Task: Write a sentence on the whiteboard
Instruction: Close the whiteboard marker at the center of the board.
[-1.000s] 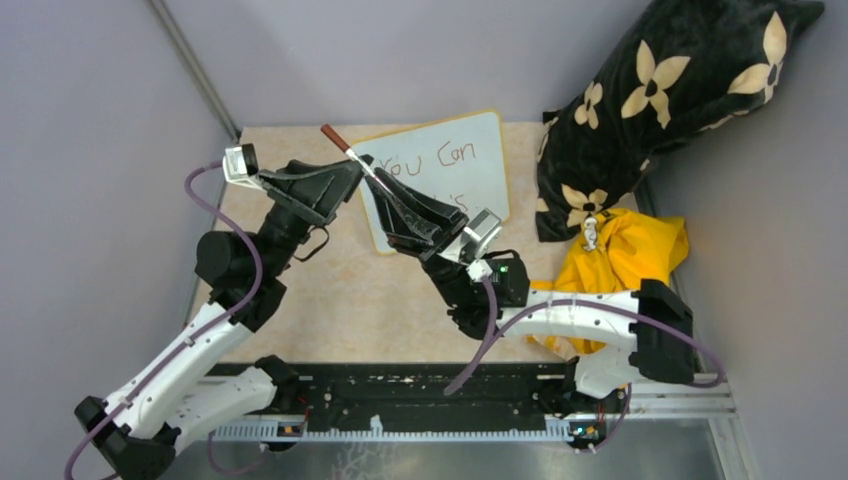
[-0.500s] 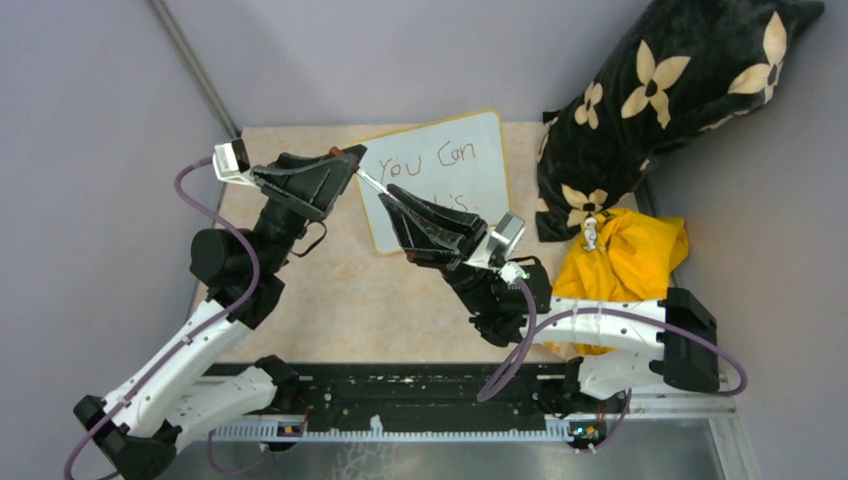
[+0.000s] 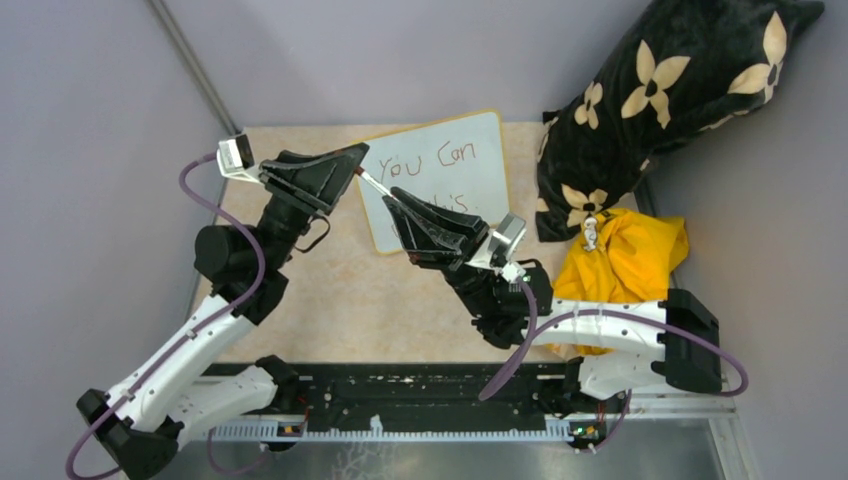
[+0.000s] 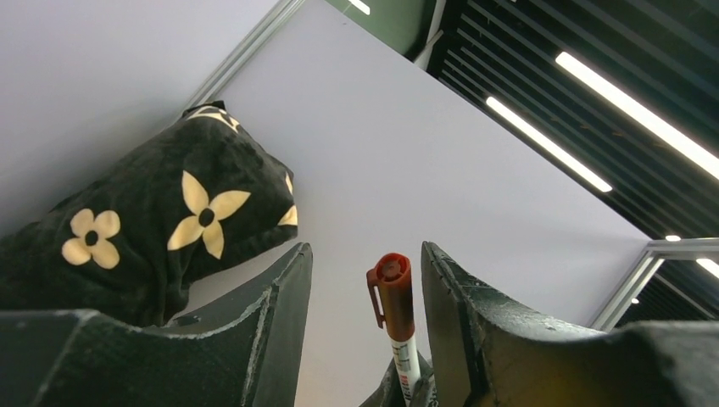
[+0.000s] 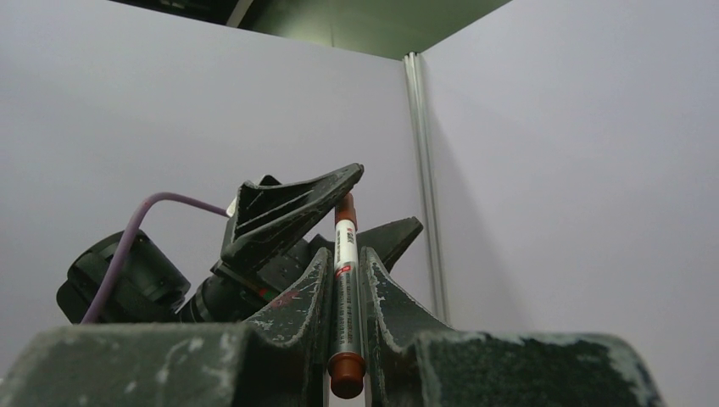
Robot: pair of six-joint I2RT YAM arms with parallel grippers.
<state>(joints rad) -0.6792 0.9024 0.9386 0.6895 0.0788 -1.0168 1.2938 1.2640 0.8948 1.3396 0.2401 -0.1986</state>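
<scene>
reaches in with elbows bent, wrists tipped upward: left tool [image 3: 357, 163] half-spread astride the red-brown cap [image 4: 392, 292] of a slim white plastic marker [image 3: 372, 182], right tool [image 3: 392, 198] clamped on its barrel.

Overhead view: even, diffuse light from above, no hard glare. Soft shadows lie under the arms on the table [image 3: 350, 300]. Whiteboard [image 3: 470, 150] bright, with a faint sheen. Black pillow [image 3: 680, 90] loses detail.

Left wrist view: ceiling strip lights [image 4: 632, 106] blown out; fingers [image 4: 271, 322] are dark silhouettes.

Right wrist view: flat grey light; near fingers [image 5: 288, 322] soft, marker [image 5: 343, 254] sharper.
</scene>
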